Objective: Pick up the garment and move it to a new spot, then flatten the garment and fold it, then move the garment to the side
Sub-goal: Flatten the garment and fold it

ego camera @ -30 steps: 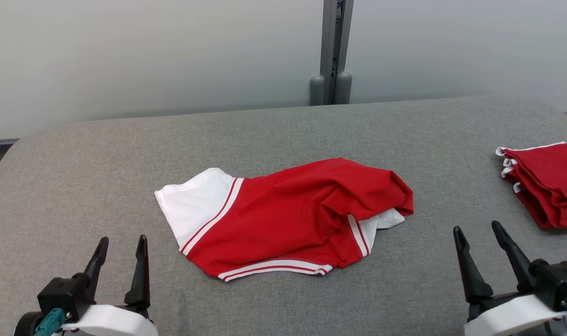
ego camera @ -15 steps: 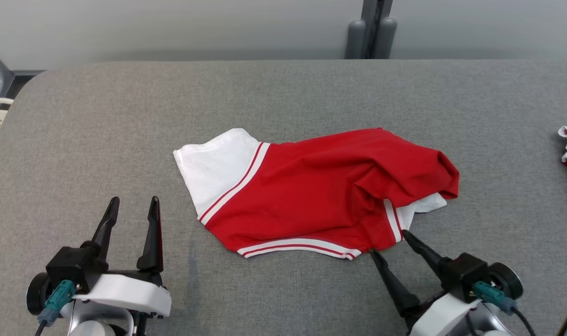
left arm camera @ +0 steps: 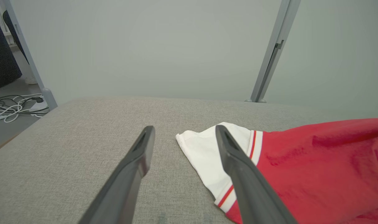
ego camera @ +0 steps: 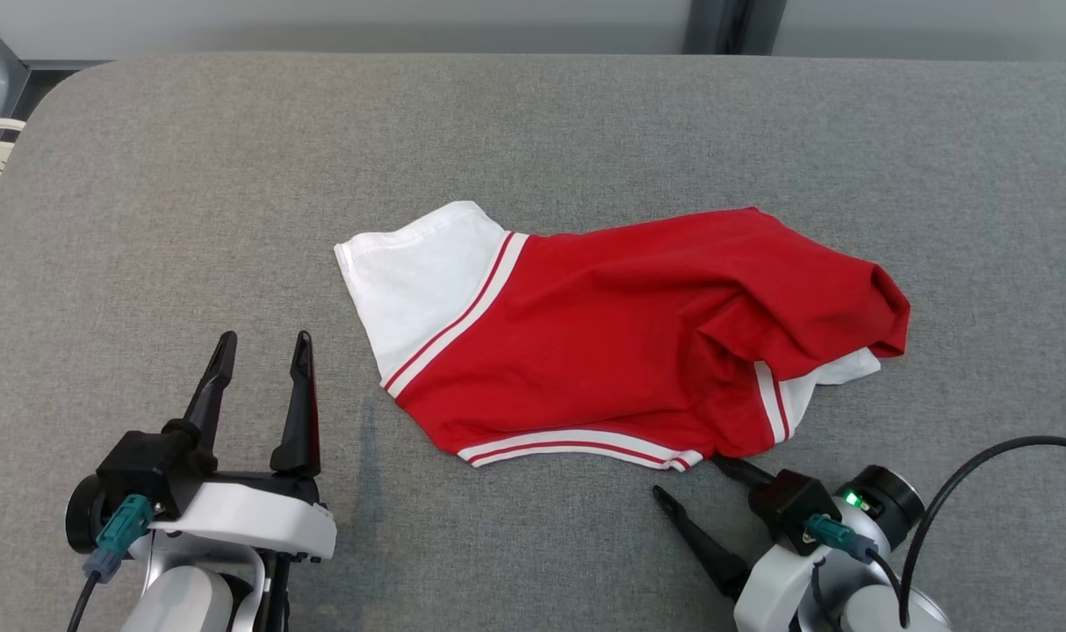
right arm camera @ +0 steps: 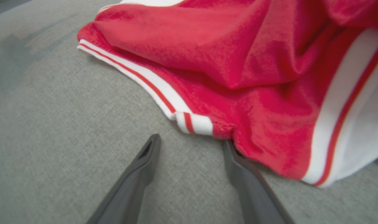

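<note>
garment (ego camera: pixel 638 342): crumpled, middle of table (ego camera: pixel 190 219) | left gripper (ego camera: pixel 265 335): jaws apart, empty, near its white end | right gripper (ego camera: pixel 687 475): jaws apart, empty, one finger touching striped hem (ego camera: pixel 577 443) | handling: light, limp, probably bunches; pinch hem corner.

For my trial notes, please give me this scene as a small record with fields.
garment: red and white, crumpled, lying on the table, not held
table: grey fabric surface
left gripper: open, apart from the garment, near its white end
right gripper: open, low at the striped hem, one fingertip at the red edge
</note>
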### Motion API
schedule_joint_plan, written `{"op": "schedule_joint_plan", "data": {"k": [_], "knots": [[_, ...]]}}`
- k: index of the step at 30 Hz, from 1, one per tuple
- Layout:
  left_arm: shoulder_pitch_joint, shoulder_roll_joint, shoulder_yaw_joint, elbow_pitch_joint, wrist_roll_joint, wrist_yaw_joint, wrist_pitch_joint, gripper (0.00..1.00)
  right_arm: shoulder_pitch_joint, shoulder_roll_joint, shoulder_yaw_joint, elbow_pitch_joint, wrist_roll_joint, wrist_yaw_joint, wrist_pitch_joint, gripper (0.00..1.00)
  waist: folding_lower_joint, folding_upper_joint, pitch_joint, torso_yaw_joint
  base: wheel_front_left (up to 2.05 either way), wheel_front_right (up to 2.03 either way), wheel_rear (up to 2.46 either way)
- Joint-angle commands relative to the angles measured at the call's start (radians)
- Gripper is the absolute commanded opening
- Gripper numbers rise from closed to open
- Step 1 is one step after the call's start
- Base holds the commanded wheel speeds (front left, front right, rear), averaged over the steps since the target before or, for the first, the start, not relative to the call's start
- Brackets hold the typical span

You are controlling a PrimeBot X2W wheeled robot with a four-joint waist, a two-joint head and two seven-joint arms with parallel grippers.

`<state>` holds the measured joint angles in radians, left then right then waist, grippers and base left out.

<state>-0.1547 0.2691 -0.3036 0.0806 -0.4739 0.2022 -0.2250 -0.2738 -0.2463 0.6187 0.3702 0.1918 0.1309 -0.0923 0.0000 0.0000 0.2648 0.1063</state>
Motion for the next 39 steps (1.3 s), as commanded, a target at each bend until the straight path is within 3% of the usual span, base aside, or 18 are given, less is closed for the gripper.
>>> {"op": "schedule_joint_plan", "data": {"k": [1,9,10,11,12,23,32,39], "knots": [[-0.016,0.002,0.002,0.004,0.006,-0.005,-0.006,1.0,-0.014,-0.004,-0.002,0.007,-0.002,0.0,-0.01,1.0,0.0,0.0,0.001,-0.001,0.0,0.0,0.0],[-0.024,0.004,-0.002,0.011,0.006,-0.005,-0.011,1.0,-0.093,0.019,0.032,0.091,-0.007,0.0,-0.055,1.0,0.0,0.0,0.001,-0.016,0.0,0.0,0.0],[-0.026,0.004,-0.003,0.011,0.006,-0.005,-0.011,1.0,-0.104,0.022,0.038,0.101,-0.006,0.0,-0.06,0.48,0.0,0.0,0.002,-0.017,0.0,0.0,0.0],[-0.027,0.004,-0.004,0.012,0.007,-0.005,-0.011,1.0,-0.114,0.026,0.043,0.11,-0.001,0.0,-0.064,0.35,0.0,0.0,0.002,-0.017,0.0,0.0,0.0],[-0.027,0.003,-0.005,0.012,0.007,-0.005,-0.011,1.0,-0.121,0.03,0.046,0.117,0.004,0.0,-0.07,0.0,0.0,0.0,0.002,-0.017,0.0,0.0,0.0],[-0.024,-0.003,-0.008,0.026,-0.004,-0.004,-0.017,1.0,-0.123,0.035,0.065,0.105,0.068,0.0,-0.107,0.0,0.0,0.0,-0.009,-0.021,0.0,0.0,0.0],[-0.007,0.001,-0.005,0.029,-0.007,0.004,-0.021,1.0,-0.093,0.017,0.109,-0.149,0.094,0.0,-0.083,0.0,0.0,0.0,-0.035,-0.053,0.0,0.0,0.0],[-0.001,0.009,-0.004,0.024,-0.008,0.012,-0.019,1.0,-0.152,0.042,0.133,-0.37,0.107,0.0,-0.058,0.0,0.0,0.0,-0.047,-0.077,0.0,0.0,0.0]]}}
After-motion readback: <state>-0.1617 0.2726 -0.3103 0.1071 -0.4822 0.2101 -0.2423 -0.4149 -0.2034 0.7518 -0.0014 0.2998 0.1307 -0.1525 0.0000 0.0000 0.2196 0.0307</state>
